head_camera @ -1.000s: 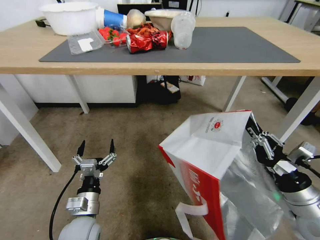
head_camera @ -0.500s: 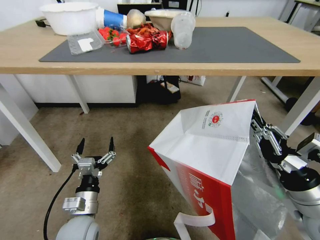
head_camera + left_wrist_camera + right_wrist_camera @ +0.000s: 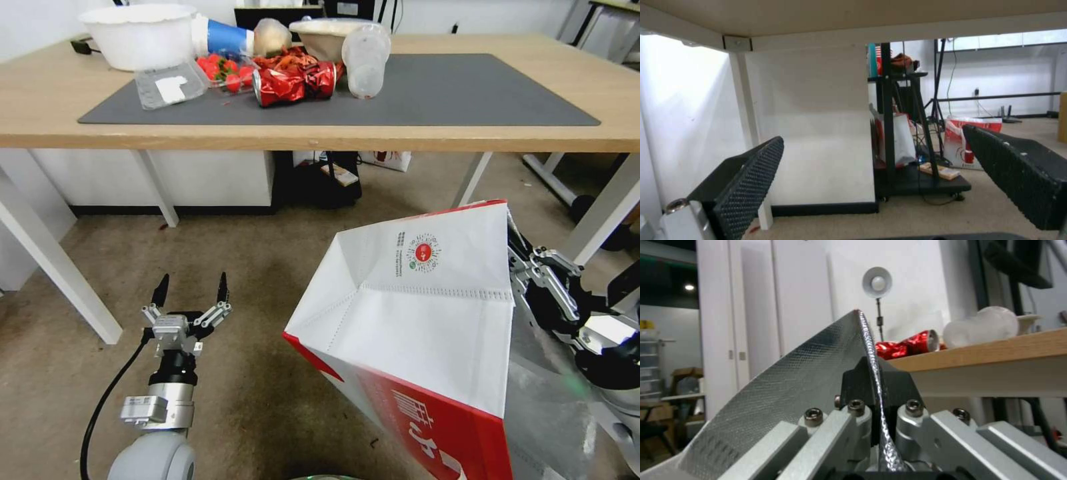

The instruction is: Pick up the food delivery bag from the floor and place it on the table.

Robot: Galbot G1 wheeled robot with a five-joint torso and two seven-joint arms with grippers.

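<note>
Currently the right gripper (image 3: 517, 257), lower right of the head view, is clenched on the food delivery bag (image 3: 427, 320), apparently clear of the floor (image 3: 253, 347) and below the table (image 3: 320, 137). Left gripper (image 3: 192, 293), lower left, stands released.

Left arm: rounded pale-grey shell, silver wrist collar, black neck, black cable looping along its left side. Left gripper (image 3: 191, 292): silver linkage bars ending in two tapered black fingers (image 3: 746, 183) faced with dimpled rubber pads. Right gripper (image 3: 517, 250): matching silver linkages with dark hex-socket screws, black finger blocks (image 3: 889, 381), glossy black wrist.
</note>
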